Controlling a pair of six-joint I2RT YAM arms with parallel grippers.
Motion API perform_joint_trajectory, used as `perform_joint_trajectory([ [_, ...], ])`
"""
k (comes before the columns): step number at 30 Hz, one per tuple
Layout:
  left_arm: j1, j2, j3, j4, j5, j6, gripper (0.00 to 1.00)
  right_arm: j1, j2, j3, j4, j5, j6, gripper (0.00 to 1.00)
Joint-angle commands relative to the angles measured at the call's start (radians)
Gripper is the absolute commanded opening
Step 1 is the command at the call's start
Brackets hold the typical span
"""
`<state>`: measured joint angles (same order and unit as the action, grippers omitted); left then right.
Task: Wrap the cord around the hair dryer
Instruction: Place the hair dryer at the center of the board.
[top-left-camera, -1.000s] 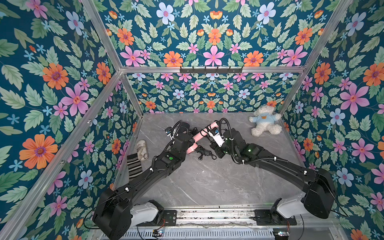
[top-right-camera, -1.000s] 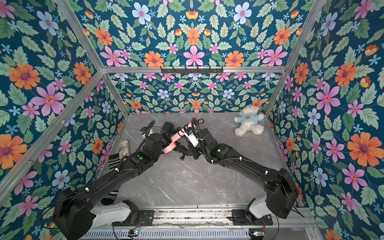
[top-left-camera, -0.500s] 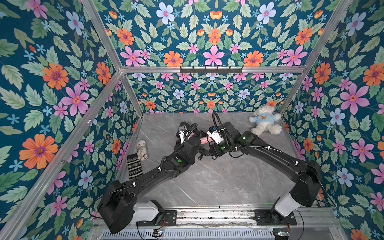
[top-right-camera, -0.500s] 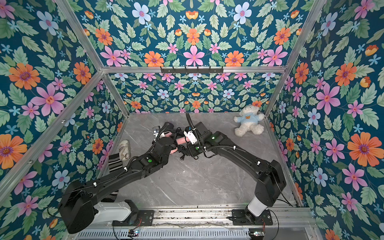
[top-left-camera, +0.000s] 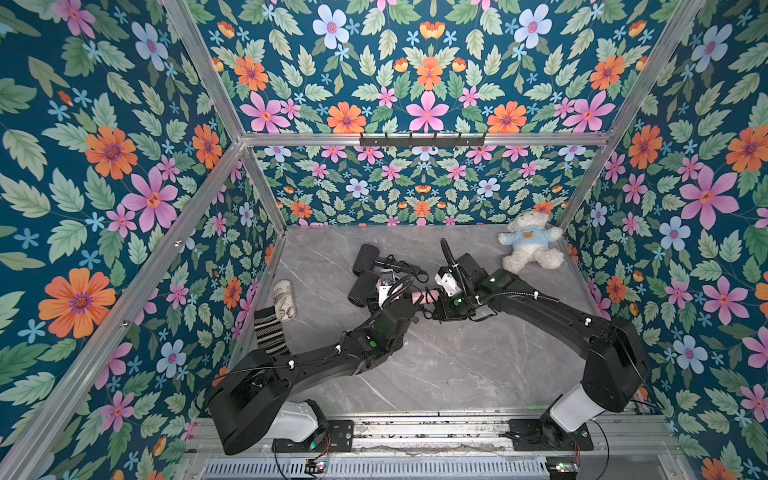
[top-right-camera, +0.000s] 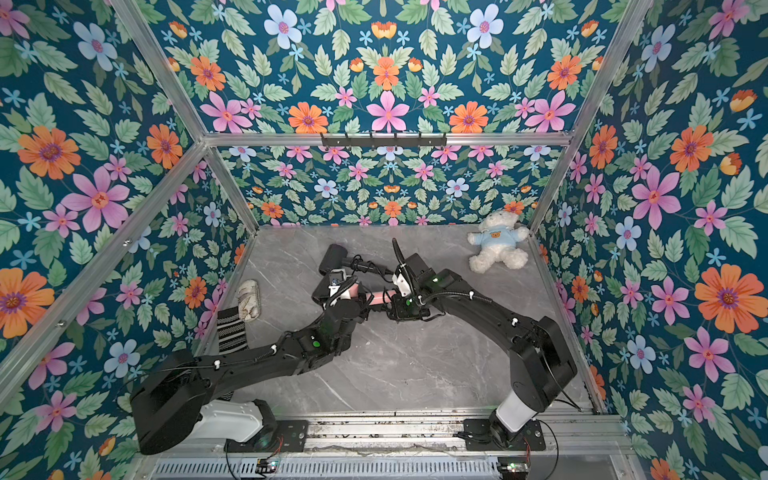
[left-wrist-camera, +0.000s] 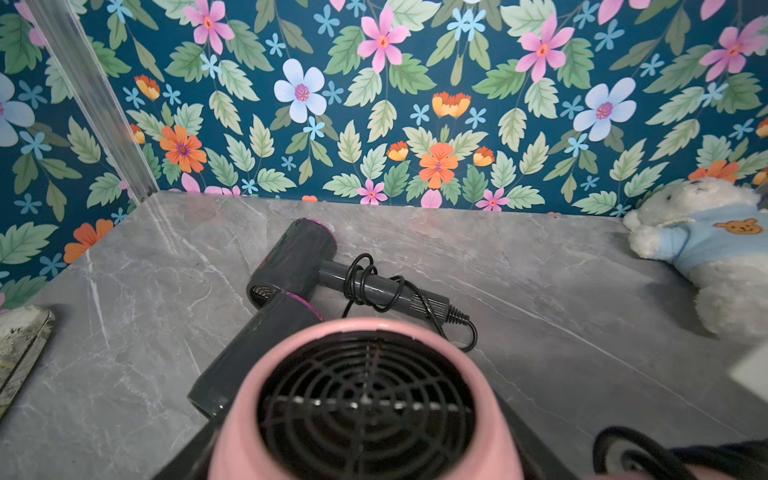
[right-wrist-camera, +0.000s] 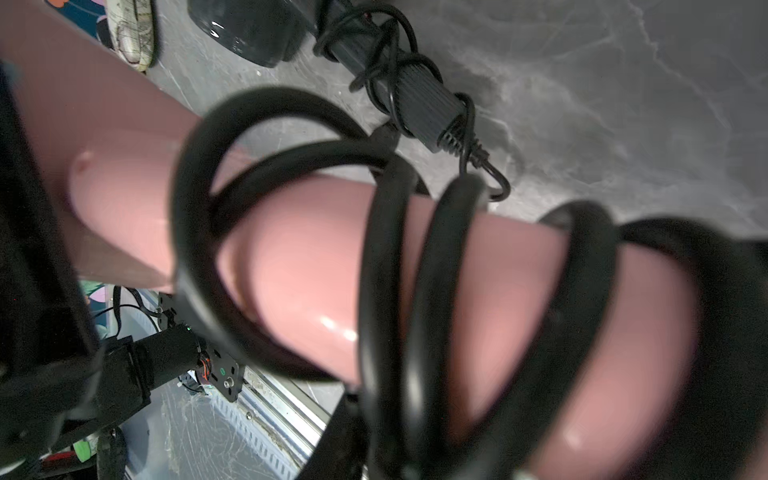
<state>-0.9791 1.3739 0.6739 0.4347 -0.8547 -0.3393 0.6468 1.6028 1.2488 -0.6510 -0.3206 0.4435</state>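
Observation:
The pink hair dryer (top-left-camera: 424, 297) (top-right-camera: 378, 298) hangs tilted above the middle of the table, between my two grippers. My left gripper (top-left-camera: 399, 300) (left-wrist-camera: 365, 457) is shut on its head; in the left wrist view the black rear grille (left-wrist-camera: 365, 399) fills the space between the jaws. The pink handle (right-wrist-camera: 307, 266) carries several loops of thick black cord (right-wrist-camera: 382, 257). My right gripper (top-left-camera: 438, 306) is shut on the cord-wrapped end of the handle. Its fingertips are blurred and mostly hidden in the right wrist view.
Two dark grey hair dryers lie just behind, one (top-left-camera: 368, 255) (left-wrist-camera: 307, 257) with a thin cord wound round its handle, the other (top-left-camera: 361, 289) (left-wrist-camera: 257, 357) beside it. A white teddy bear (top-left-camera: 530, 245) sits at the back right. A striped cloth (top-left-camera: 268, 336) and a mottled object (top-left-camera: 284, 299) lie by the left wall.
The pink dryer has tipped lower at the handle end, its handle now pointing right. Both grippers have come slightly toward the front, and the right arm's elbow moved inward, then stayed about where it was.

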Motion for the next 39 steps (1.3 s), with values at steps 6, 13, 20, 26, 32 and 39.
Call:
perform_joint_trajectory([
  [6,-0.125,0.146,-0.051,0.226,-0.082,0.162,0.00,-0.006,-0.037,-0.125,0.193,0.004,0.096,0.00],
  [13,-0.212,0.256,-0.118,0.458,-0.147,0.186,0.00,-0.006,-0.052,-0.214,0.241,0.035,0.100,0.00],
  [20,-0.245,0.323,-0.130,0.486,-0.108,0.113,0.00,-0.006,-0.026,-0.281,0.307,0.050,0.099,0.00],
  [26,-0.248,0.364,-0.128,0.418,-0.071,0.024,0.00,-0.006,-0.016,-0.320,0.354,0.063,0.106,0.00],
  [32,-0.248,0.379,-0.102,0.327,-0.044,-0.024,0.07,-0.007,0.000,-0.336,0.376,0.069,0.106,0.00],
  [39,-0.249,0.387,-0.083,0.253,-0.020,-0.043,0.27,-0.006,0.006,-0.339,0.370,0.091,0.099,0.00],
])
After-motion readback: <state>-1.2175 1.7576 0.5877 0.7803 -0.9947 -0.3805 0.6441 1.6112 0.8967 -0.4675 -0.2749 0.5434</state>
